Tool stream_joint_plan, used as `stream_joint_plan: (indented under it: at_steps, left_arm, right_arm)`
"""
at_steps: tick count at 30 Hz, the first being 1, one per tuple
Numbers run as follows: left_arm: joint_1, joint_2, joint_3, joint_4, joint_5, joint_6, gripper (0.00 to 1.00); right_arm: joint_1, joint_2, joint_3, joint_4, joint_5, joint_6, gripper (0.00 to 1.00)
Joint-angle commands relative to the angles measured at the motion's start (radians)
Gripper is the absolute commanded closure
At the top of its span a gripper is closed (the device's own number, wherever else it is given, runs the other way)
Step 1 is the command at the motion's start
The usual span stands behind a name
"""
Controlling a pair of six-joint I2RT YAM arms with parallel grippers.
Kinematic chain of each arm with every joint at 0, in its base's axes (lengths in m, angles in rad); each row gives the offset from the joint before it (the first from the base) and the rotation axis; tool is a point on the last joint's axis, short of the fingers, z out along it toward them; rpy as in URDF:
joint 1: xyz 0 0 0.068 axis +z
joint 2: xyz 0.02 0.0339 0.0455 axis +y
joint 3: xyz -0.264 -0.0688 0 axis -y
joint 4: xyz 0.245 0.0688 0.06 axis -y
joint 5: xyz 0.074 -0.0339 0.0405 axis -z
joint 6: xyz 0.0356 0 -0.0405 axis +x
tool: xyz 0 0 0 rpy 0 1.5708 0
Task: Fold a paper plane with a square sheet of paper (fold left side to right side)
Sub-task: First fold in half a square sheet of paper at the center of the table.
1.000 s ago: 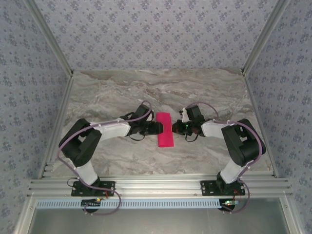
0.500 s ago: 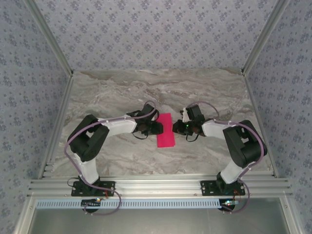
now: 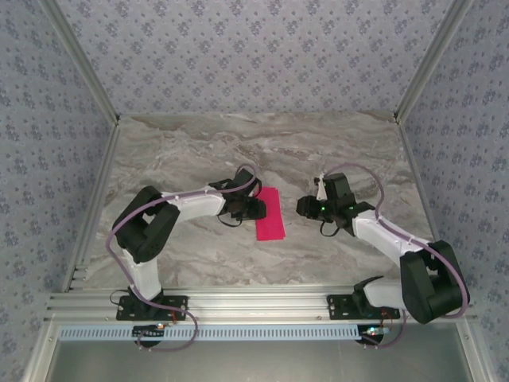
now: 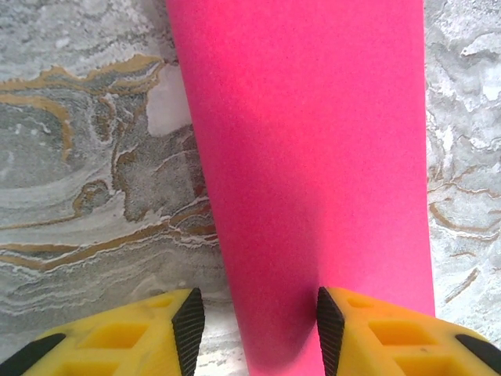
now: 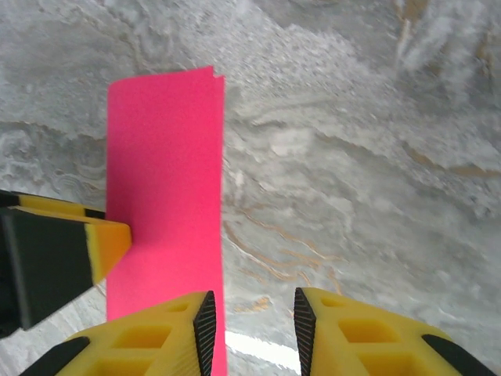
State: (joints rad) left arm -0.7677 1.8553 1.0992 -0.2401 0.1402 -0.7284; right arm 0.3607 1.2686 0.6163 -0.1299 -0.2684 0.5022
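The paper (image 4: pixel 305 157) runs off the top of the left wrist view. Its near end leaves the bottom edge between the fingers (image 4: pixel 368 337) of the left claw (image 4: pixel 254 329), which that edge also cuts. Whether they touch the paper cannot be told.

In the right wrist view the paper's lower end passes behind one finger (image 5: pixel 156 337) of the right claw (image 5: pixel 250 317) and out of frame. A left claw finger, cropped at the left edge, covers a bit of the paper's side. From above, both claws are too small to judge their gaps — the paper's layers too.
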Motion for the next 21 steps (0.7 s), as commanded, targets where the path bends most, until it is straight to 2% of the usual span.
stream_joint_plan:
  at_steps: [1, 21]
  left_arm:
    - [-0.013, 0.043, 0.01, -0.057, -0.016, 0.031, 0.56]
    - [-0.016, 0.053, 0.03, -0.083, -0.024, 0.064, 0.55]
  right_arm:
    - [-0.017, -0.027, -0.023, -0.063, 0.027, -0.026, 0.63]
    - [-0.012, -0.011, -0.027, -0.039, -0.061, -0.02, 0.64]
